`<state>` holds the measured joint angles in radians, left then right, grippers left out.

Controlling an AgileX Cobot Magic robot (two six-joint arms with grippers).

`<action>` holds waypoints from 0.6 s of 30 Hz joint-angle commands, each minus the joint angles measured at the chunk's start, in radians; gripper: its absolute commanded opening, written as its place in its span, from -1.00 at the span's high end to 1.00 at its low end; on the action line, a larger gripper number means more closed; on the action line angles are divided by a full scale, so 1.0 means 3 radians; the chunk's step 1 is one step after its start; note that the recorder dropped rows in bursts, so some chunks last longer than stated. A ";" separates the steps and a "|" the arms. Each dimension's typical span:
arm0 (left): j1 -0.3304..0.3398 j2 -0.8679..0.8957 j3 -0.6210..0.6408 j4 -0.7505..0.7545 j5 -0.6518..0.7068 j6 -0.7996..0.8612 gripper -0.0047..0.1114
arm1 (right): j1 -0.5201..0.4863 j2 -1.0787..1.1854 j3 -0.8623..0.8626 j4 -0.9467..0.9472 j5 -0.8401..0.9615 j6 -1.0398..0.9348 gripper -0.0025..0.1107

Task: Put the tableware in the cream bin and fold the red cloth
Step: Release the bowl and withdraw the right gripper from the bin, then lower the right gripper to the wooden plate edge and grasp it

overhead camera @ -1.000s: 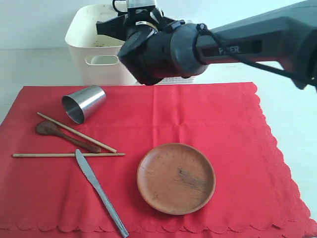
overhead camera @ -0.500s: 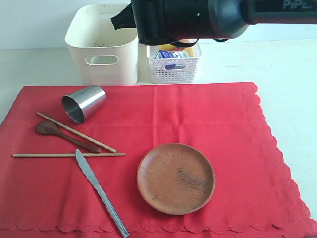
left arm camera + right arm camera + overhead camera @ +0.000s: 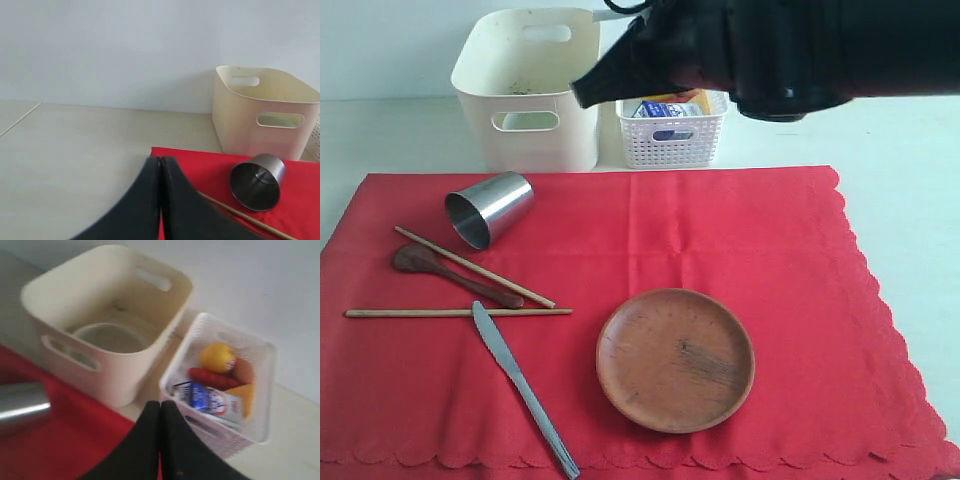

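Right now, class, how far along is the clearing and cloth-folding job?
Done: a whitish bowl sits inside the tall cream plastic bin. In hand: nothing; left claw and right claw are shut, empty. Left: steel cup, two wooden chopsticks, dark wooden spoon, grey metal knife, round brown plate, all on the unfolded red cloth.

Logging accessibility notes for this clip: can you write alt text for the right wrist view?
The shut, empty right end effector points between the cream bin, holding a whitish bowl, and a white lattice basket of toy food and a milk carton. A steel cup lies on the red cloth near the bin.
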<state>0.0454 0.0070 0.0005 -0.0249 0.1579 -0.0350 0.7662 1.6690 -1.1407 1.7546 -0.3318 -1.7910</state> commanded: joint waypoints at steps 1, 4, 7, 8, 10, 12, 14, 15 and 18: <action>0.0008 -0.0023 -0.0002 -0.0008 -0.0019 0.0009 0.90 | -0.0220 -0.0094 0.0255 -0.0034 0.0763 0.0182 0.96; 0.0008 -0.0023 -0.0002 -0.0008 -0.0019 0.0009 0.90 | -0.0387 -0.0094 0.0402 -0.0034 0.0776 0.0443 0.96; 0.0008 -0.0023 -0.0002 -0.0008 -0.0019 0.0009 0.90 | -0.0614 -0.0094 0.0598 -0.0034 0.0991 0.0490 0.96; 0.0008 -0.0023 -0.0002 -0.0008 -0.0019 0.0009 0.90 | -0.0691 -0.0094 0.0673 -0.0034 0.1106 0.0490 0.96; 0.0008 -0.0023 -0.0002 -0.0008 -0.0019 0.0009 0.90 | -0.0836 -0.0094 0.0816 -0.0034 0.1347 0.0490 0.96; 0.0008 -0.0023 -0.0002 -0.0008 -0.0019 0.0009 0.90 | -0.1004 -0.0094 0.0945 -0.0034 0.1704 0.0516 0.96; 0.0008 -0.0023 -0.0002 -0.0008 -0.0019 0.0009 0.90 | -0.1142 -0.0094 0.1042 -0.0034 0.2073 0.0560 0.96; 0.0008 -0.0023 -0.0002 -0.0008 -0.0019 0.0009 0.90 | -0.1266 -0.0094 0.1121 -0.0208 0.2380 0.0633 0.96; 0.0008 -0.0023 -0.0002 -0.0008 -0.0019 0.0009 0.90 | -0.1342 -0.0094 0.1204 -0.0563 0.2478 0.1010 0.96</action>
<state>0.0454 0.0070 0.0005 -0.0249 0.1579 -0.0350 0.3863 1.6457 -0.8001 1.6779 0.3520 -1.5758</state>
